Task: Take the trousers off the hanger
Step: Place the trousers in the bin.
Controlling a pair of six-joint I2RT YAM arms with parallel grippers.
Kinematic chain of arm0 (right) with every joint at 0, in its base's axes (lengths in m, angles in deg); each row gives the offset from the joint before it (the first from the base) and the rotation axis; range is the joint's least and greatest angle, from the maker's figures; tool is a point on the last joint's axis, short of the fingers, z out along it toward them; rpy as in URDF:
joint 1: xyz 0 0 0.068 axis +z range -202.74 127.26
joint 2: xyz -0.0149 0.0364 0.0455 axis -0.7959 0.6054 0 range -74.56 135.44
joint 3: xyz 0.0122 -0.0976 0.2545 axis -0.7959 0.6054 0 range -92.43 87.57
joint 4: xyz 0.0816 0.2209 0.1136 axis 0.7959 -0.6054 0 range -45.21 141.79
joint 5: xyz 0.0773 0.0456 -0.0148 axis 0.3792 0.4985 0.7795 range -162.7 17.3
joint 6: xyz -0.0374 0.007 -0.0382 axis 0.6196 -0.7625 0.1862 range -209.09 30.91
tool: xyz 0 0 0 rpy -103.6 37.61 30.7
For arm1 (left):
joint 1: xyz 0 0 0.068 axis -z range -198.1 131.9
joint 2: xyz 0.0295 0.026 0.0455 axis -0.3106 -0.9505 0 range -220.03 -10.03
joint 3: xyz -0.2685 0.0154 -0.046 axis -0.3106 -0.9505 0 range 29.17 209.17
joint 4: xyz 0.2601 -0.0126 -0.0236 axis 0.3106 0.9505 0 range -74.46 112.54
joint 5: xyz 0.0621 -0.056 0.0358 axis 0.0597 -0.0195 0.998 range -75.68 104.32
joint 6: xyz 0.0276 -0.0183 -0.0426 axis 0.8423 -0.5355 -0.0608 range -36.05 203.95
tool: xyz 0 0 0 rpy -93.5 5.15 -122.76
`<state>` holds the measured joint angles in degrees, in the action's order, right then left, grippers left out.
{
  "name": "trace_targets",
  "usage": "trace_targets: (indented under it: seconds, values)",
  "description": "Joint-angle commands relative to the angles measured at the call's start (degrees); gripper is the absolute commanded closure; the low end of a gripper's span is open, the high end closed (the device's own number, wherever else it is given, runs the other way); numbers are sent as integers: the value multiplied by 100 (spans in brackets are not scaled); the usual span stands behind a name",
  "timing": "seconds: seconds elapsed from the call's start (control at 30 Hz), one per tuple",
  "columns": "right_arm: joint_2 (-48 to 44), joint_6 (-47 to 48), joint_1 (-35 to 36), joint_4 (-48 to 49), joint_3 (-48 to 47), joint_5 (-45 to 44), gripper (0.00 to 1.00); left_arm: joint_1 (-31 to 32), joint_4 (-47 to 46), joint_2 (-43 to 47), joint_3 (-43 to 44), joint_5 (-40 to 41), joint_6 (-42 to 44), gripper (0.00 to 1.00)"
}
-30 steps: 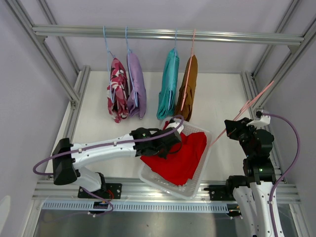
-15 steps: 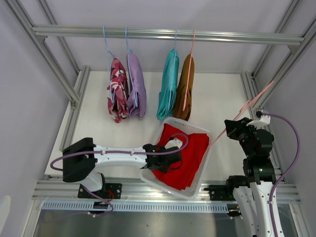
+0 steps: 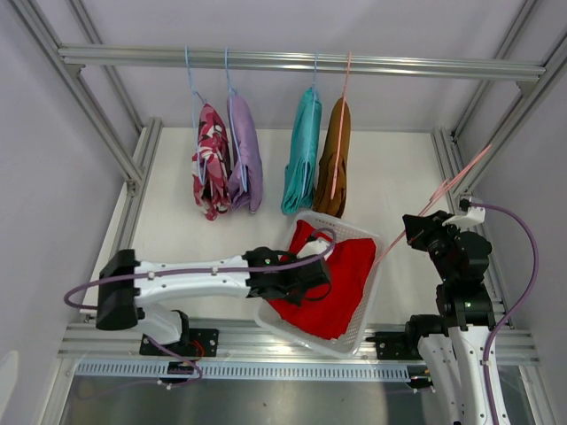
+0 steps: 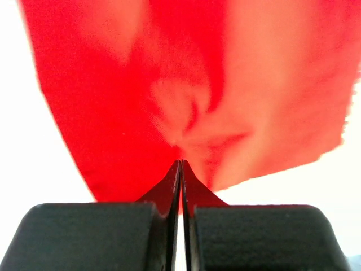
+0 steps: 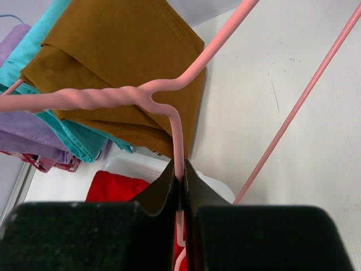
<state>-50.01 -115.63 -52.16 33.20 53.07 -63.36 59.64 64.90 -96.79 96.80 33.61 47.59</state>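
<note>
Red trousers (image 3: 345, 274) lie bunched in a white basket (image 3: 354, 341). My left gripper (image 3: 317, 273) reaches into the basket from the left and is shut on a fold of the red trousers (image 4: 169, 84), with creases running to its tips (image 4: 181, 164). My right gripper (image 3: 409, 234) is shut on the neck of a bare pink hanger (image 3: 452, 181), held up at the right. In the right wrist view the jaws (image 5: 180, 169) clamp the hanger (image 5: 113, 96). Camouflage (image 3: 210, 159), lilac (image 3: 244, 150), teal (image 3: 304, 150) and rust-brown (image 3: 337, 159) trousers hang on hangers from the rail.
The metal rail (image 3: 301, 62) crosses the back, with frame posts (image 3: 133, 168) at both sides. The basket sits at the near middle of the white table (image 3: 399, 177). Behind the held hanger the right wrist view shows the brown trousers (image 5: 113, 45) and the basket rim (image 5: 141, 164).
My left arm has moved the held fold of the red trousers a little within the basket, and the cloth lies much as before. The right arm and hanger have not moved.
</note>
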Motion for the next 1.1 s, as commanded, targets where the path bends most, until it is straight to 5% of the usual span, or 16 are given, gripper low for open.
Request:
trace_targets:
  seconds: [0.0, 0.43, 0.73, 1.07]
  values:
    - [-39, -35, 12, 286, -4, -12, 100, 23, 356, 624, 575, 250, 190, 99]
    - [-12, -35, 56, 312, 31, -38, 100, -241, -1603, 564, -302, -372, 524, 99]
    - [49, -35, 48, 321, 22, -3, 100, -672, -3318, -648, -1059, -970, 437, 99]
    - [49, -26, 56, 321, 14, 15, 100, -689, -3136, -958, -1112, -857, 366, 99]
